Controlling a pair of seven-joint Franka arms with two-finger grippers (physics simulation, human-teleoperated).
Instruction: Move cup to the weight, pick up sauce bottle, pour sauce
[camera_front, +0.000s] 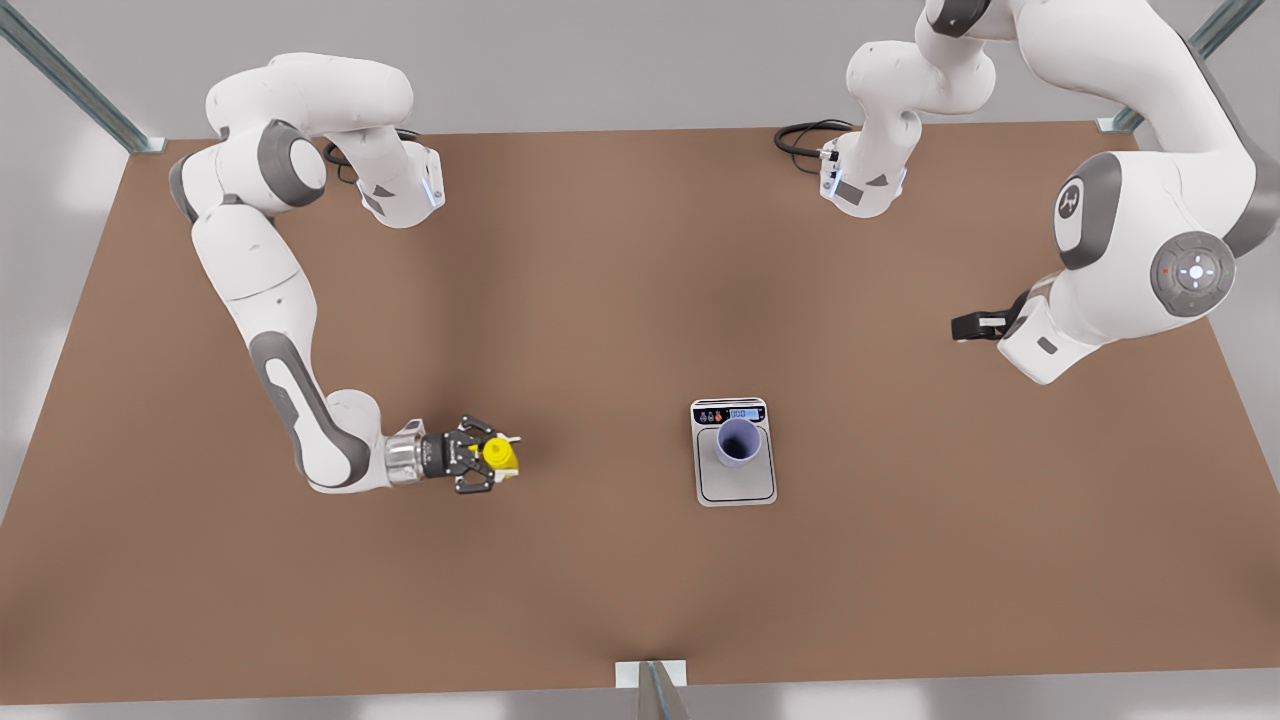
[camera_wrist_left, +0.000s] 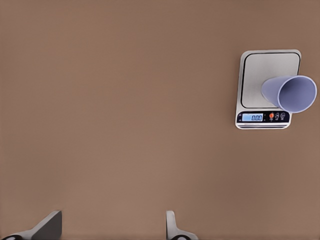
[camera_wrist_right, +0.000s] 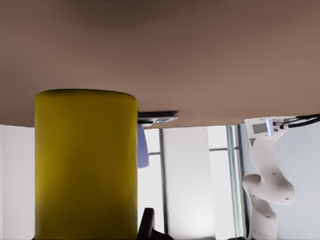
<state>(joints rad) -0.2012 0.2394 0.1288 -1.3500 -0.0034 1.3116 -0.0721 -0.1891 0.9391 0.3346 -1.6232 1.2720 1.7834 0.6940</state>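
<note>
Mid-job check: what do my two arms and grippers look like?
Both arms are glossy white with grey joint bands and black cables. The right gripper, at the sauce bottle on the front view's left, is black behind a silver collar; the left gripper, on its right, is black too.

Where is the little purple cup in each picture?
Front view: the cup stands on the scale, near its display end, right of centre.
Left wrist view: cup at the right edge, on the scale.
Right wrist view: a sliver of cup beside the yellow bottle.
Shared landmark: the scale.
</note>
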